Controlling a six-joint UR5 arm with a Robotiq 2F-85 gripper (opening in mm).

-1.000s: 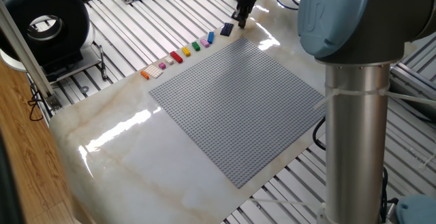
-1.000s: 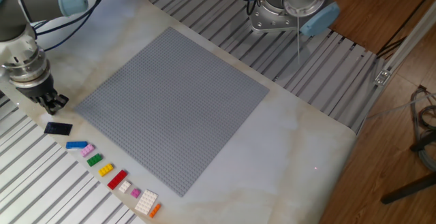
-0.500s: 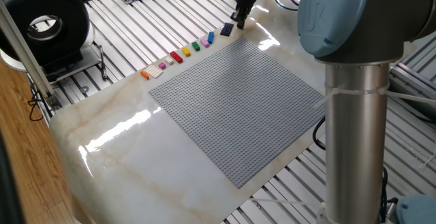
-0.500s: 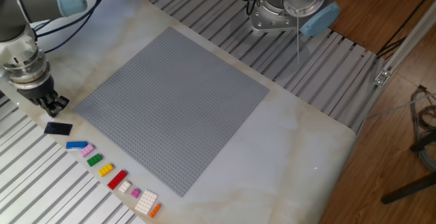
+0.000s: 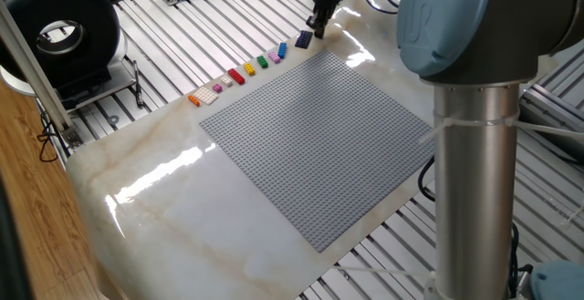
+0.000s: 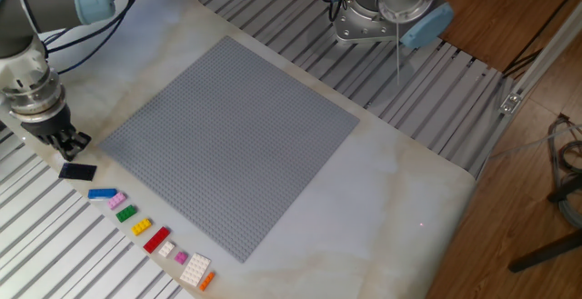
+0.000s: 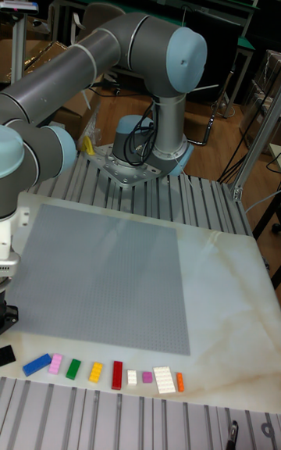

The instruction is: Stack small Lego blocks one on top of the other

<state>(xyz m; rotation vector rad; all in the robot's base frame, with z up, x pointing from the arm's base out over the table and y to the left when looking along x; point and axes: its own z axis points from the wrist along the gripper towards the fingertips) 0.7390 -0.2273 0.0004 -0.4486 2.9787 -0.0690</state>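
Note:
The small Lego blocks lie in a row on the marble beside the grey baseplate (image 6: 227, 140): dark navy (image 6: 77, 172), blue (image 6: 102, 194), pink (image 6: 116, 203), green (image 6: 126, 214), yellow (image 6: 141, 227), red (image 6: 156, 240) and orange (image 6: 207, 281). None is stacked. The row also shows in the tall fixed view, from navy (image 7: 6, 354) to orange (image 7: 180, 381). My gripper (image 6: 68, 142) hangs low just beyond the navy block (image 5: 304, 39), close to it and not touching. Its fingers stand slightly apart with nothing between them. In the tall view the gripper (image 7: 6, 317) is cut off by the left edge.
Small white pieces (image 6: 195, 270) and a second pink one (image 6: 181, 257) lie in the same row near the orange block. The marble slab ends at ribbed metal slats (image 6: 36, 235) right behind the row. The arm's base (image 6: 382, 17) stands across the baseplate.
The gripper has shifted a little along the table edge, closer to the dark navy block. The blocks have not moved.

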